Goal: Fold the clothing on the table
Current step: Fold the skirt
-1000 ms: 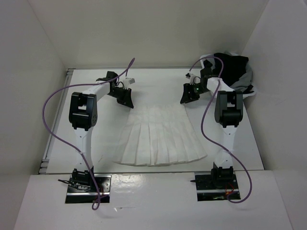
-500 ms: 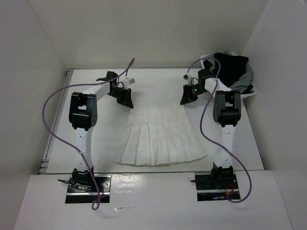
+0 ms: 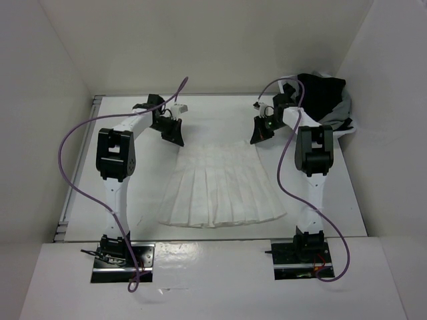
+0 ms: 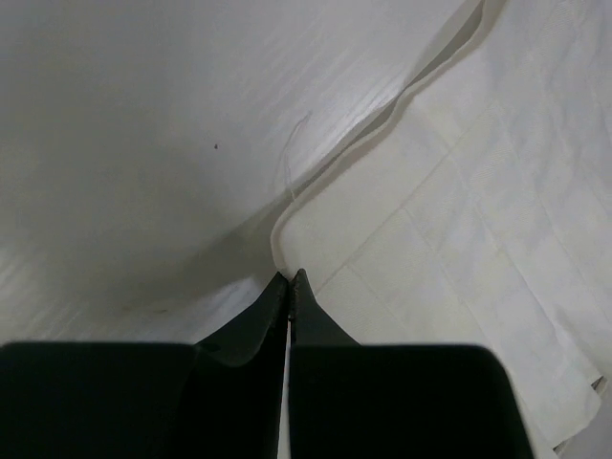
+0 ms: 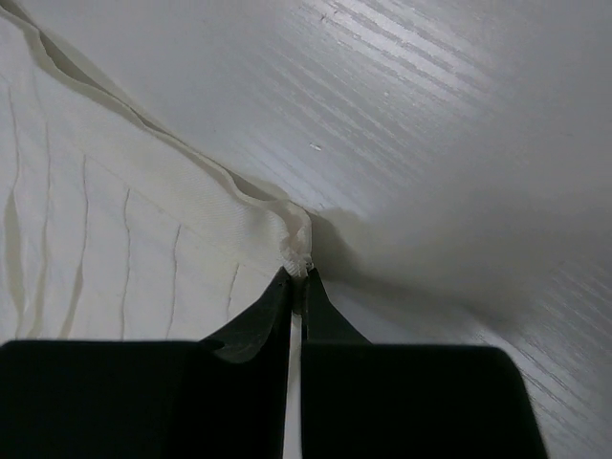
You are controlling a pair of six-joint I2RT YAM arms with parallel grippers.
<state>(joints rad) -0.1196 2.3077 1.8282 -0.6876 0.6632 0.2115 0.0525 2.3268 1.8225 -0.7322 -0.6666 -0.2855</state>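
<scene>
Top-down, both waistband corners of the thin white pleated skirt (image 3: 223,187) are out of sight under the left gripper (image 3: 177,139) and right gripper (image 3: 257,138), and the wrist cams crop most of it.

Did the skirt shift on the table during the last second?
Yes, slightly. The clothing has slid toward the far side: its hem now leaves a wider bare strip of the table before the near edge.

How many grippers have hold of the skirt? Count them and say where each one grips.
2. The left gripper is shut on the skirt at the waistband's left corner. The right gripper is shut on its right corner. Neither grip is hidden.
</scene>
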